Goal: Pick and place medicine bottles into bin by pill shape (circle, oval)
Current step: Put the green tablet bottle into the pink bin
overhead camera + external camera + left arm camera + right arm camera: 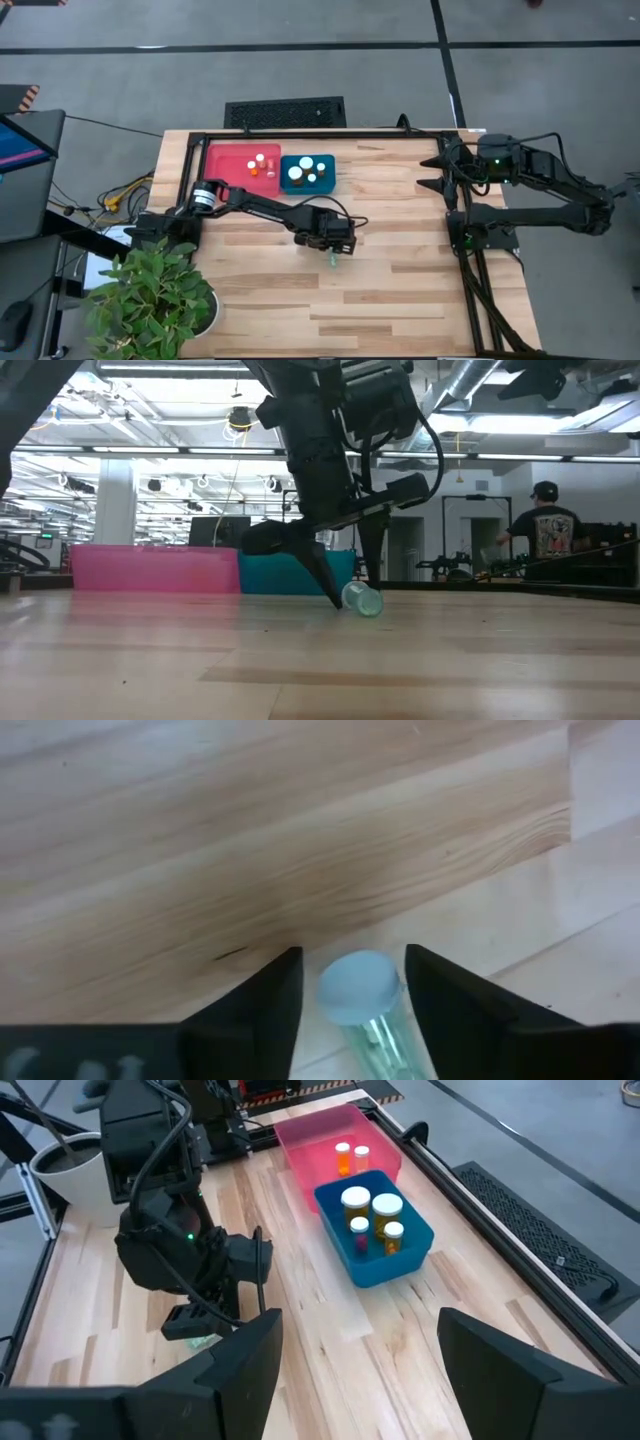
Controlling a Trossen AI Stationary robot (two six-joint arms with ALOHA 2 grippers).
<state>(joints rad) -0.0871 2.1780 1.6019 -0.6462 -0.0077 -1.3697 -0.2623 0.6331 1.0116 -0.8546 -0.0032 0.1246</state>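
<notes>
This is an industrial lab or workshop: exposed silver ducts (470,385) and strip lights run under an open ceiling, the floor (300,60) is grey concrete, and a person (545,525) stands among equipment racks beyond the framed wooden workbench (400,290).

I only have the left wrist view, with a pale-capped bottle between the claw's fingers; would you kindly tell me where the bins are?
Observer: The red bin and blue bin sit side by side at the table's far edge, beyond the left claw.
Operator: Thank you. Do they hold anything?
Observer: Yes, the blue bin holds four bottles; the red one holds a few too.
Operator: And the other arm?
Observer: It waits at the table's right edge, right claw open.
</notes>
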